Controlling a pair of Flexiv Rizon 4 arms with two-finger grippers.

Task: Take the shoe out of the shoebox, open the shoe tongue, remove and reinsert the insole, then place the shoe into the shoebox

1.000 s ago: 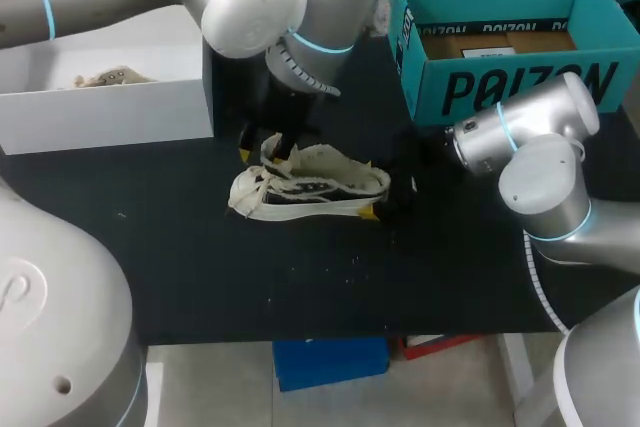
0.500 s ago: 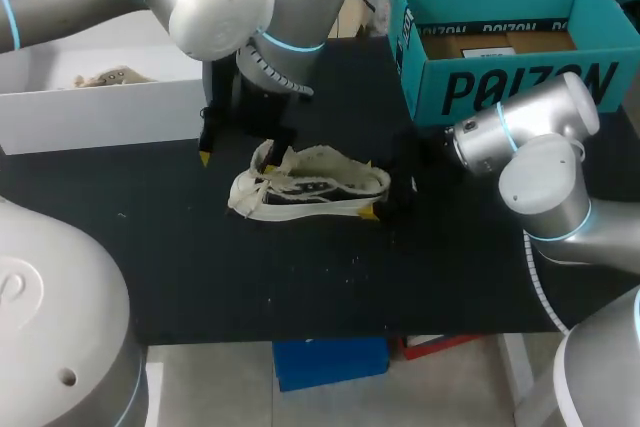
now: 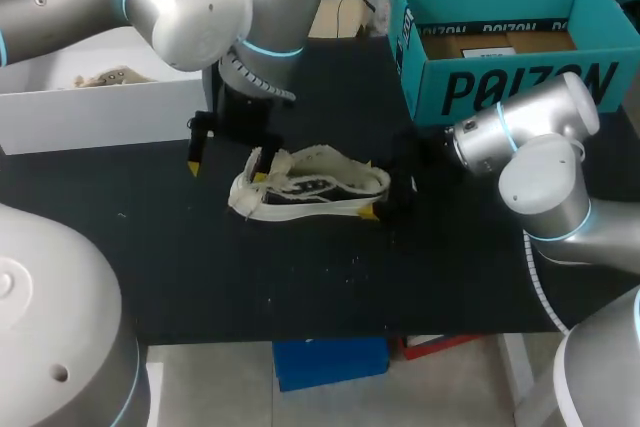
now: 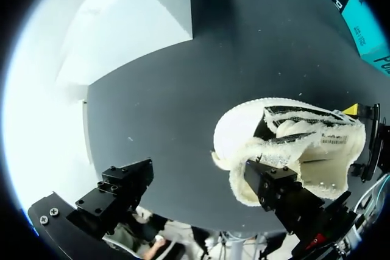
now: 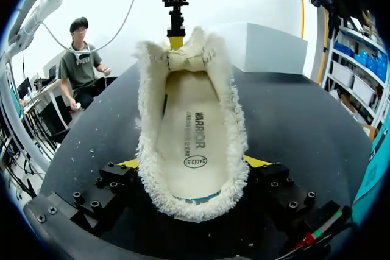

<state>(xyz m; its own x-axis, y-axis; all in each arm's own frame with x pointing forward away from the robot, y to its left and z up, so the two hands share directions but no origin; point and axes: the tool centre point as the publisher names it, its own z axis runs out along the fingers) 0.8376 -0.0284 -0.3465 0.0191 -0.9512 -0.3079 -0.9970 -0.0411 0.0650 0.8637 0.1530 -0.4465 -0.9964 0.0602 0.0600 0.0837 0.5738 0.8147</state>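
Fleece-lined shoe (image 3: 310,185): likely light, soft; hold by stiffer sole; right pincer (image 5: 194,162) clamps heel, 3 o'clock; left pincer (image 3: 225,169) released, 9 o'clock.

White box (image 3: 110,112) with perhaps another shoe (image 3: 106,77)
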